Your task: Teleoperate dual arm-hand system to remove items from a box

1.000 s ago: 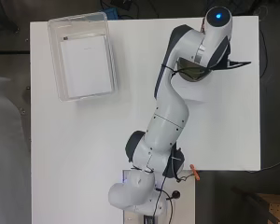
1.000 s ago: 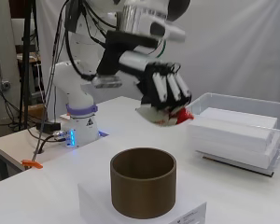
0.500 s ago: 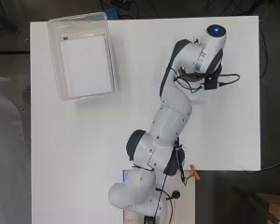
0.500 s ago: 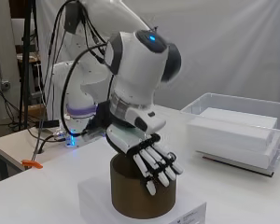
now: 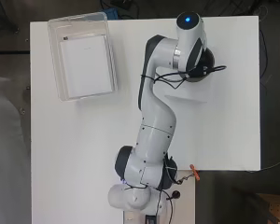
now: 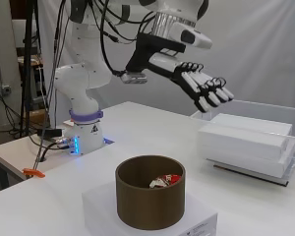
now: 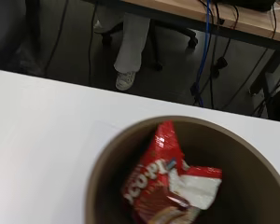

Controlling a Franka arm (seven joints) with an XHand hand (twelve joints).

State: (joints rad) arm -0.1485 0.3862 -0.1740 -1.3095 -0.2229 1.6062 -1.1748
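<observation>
Red and white packet (image 6: 164, 181) lying crumpled at the bottom of the brown tub (image 6: 150, 197), seen from the wrist view (image 7: 170, 184) with its long axis running roughly from the tub's wall toward its centre, one end propped against the inside wall. Tub standing on a low white block (image 6: 196, 219) near the table's (image 6: 137, 123) edge, hidden under the arm in the overhead view. Hand (image 6: 196, 81) raised well above the tub, empty, fingers stretched out nearly straight and slanting downward, holding nothing. Packet therefore lying below the hand and somewhat back toward the arm's base in the side view, clear air between them. Clear tray (image 5: 82, 55) with a flat white box (image 5: 86, 65) inside, well apart at the table's far corner, beyond the hand's fingertips in the side view (image 6: 246, 142). Judged from this: packet already dropped, hand free for the next item; next reach likely toward the tray, fingers already pointing that way. Only one arm and one hand present, so no question of which is nearer. Orange clip (image 6: 33, 172) lying on the bench by the arm's base, not in play.
</observation>
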